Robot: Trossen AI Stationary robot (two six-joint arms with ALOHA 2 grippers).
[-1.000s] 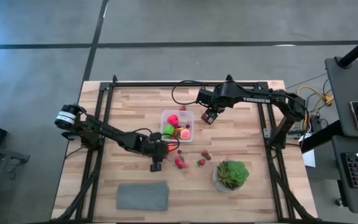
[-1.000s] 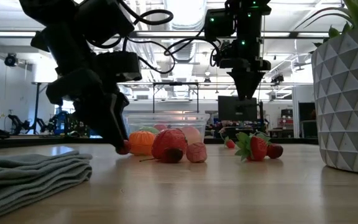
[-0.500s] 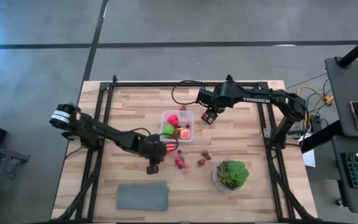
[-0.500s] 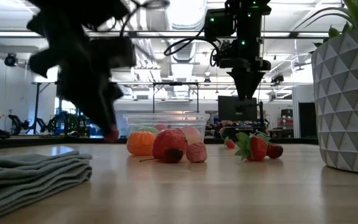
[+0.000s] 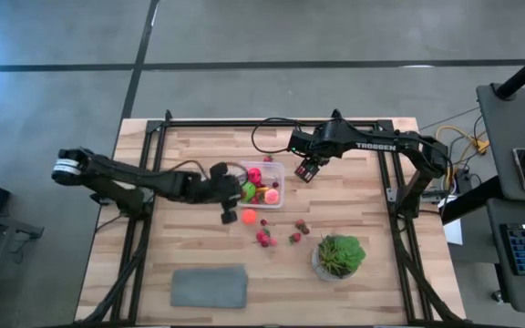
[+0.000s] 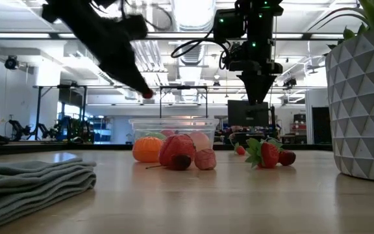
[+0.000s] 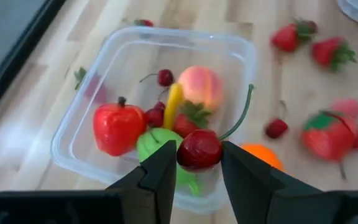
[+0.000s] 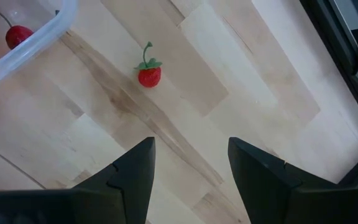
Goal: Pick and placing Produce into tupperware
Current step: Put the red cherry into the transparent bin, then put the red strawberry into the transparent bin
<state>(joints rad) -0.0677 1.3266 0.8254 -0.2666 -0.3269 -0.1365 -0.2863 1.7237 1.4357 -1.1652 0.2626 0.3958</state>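
The clear tupperware [image 5: 261,184] [image 7: 67,134] stands mid-table and holds a red apple [image 7: 114,127], a peach [image 7: 199,87], a lime-green piece [image 7: 160,144] and small cherries. My left gripper [image 5: 228,213] [image 7: 199,163] hangs over the box's near-left edge, shut on a dark red cherry [image 7: 197,148] [image 6: 147,94]. An orange [image 5: 250,217] [image 6: 148,148], a red fruit [image 6: 177,151] and strawberries [image 5: 294,237] [image 6: 265,153] lie on the wood. My right gripper [image 5: 306,171] [image 8: 188,158] hovers open beside the box's far-right corner, above bare table. My left gripper pinches the cherry's round body [image 7: 199,152] between its two fingertips, one on each side. The fingers slant downward from the table's left. The cherry is lifted clear, and its green stem [image 7: 241,115] sticks out free past the fingers.
A small red berry [image 8: 148,73] lies on the wood just beyond the box's far side. A leafy plant in a white faceted pot [image 5: 338,257] [image 6: 362,104] stands near right; a folded grey cloth [image 5: 209,286] [image 6: 34,179] lies at the near edge.
My left gripper, still shut on the cherry, has risen from the table by the loose fruit and swung toward the far edge, to the tupperware's near-left side. The cherry is now lifted clear of the table.
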